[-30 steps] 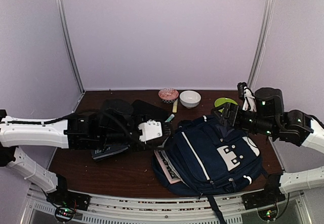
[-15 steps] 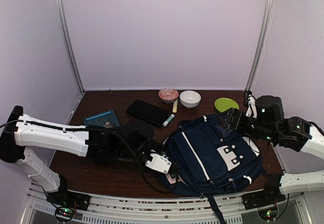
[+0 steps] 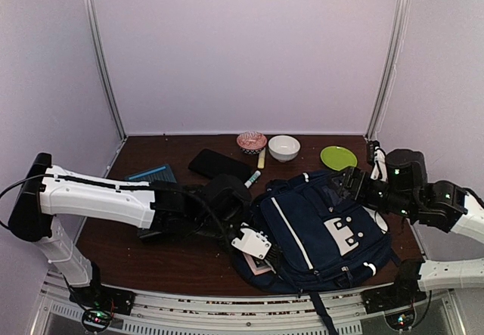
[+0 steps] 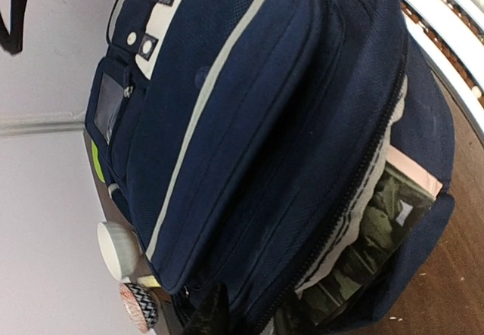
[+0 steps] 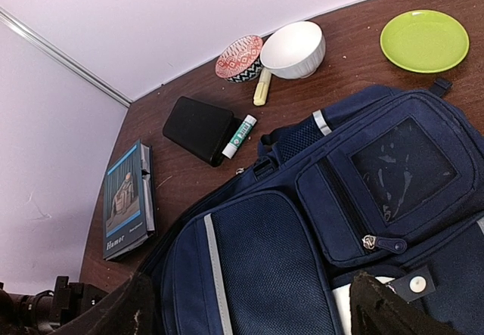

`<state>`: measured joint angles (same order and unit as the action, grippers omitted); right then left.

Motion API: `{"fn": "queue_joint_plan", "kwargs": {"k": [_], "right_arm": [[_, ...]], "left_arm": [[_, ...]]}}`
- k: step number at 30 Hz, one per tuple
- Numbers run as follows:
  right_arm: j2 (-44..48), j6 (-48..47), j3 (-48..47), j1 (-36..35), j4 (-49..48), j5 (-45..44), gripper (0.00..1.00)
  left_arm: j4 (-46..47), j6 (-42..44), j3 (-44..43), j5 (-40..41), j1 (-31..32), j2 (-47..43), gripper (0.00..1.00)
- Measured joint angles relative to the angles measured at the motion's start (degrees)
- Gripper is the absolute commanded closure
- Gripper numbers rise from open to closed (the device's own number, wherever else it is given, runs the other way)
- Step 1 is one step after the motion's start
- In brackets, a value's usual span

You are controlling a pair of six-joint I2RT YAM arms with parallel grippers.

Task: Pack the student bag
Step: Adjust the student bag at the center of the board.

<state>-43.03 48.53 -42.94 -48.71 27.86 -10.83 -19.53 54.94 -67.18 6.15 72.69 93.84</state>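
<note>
The student bag (image 3: 321, 229) lies flat at the front right of the table, navy with pale stripes and a white patch. Its zip mouth faces left, and a book (image 4: 378, 229) with a pink edge shows inside it. My left gripper (image 3: 266, 255) is at that mouth. In the left wrist view its dark fingers (image 4: 208, 314) stand on either side of the bag's (image 4: 249, 146) zip edge, mostly cut off by the frame. My right gripper (image 5: 253, 308) hovers open over the bag's (image 5: 302, 229) upper right part, holding nothing.
Behind the bag are a blue book (image 5: 125, 199), a black case (image 5: 198, 128), a glue stick (image 5: 240, 136), a yellow marker (image 5: 262, 88), a patterned bowl (image 5: 239, 57), a white bowl (image 5: 295, 49) and a green plate (image 5: 423, 40). Walls close the back and sides.
My left arm swung from the table's left middle down to the bag's mouth, uncovering the blue book and black case, and its jaws narrowed. The right gripper drifted slightly right.
</note>
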Motion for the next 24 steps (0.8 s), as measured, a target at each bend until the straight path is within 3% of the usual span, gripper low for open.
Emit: {"fn": "queue_joint_plan", "kwargs": {"k": [2,11,24], "right_arm": [[0.3,0.3,0.7,0.0,0.0,-0.1,0.1],[0.9,4.2,4.1,1.1,0.9,-2.6,0.1],[6.6,21.3,9.8,5.4,11.5,-12.7,0.11]], "left_arm": [[-0.4,-0.2,-0.1,0.0,0.0,0.0,1.0],[-1.9,-5.4,2.1,1.3,0.0,-1.6,1.0],[-3.6,-22.2,9.0,8.7,0.1,-16.0,1.0]]}}
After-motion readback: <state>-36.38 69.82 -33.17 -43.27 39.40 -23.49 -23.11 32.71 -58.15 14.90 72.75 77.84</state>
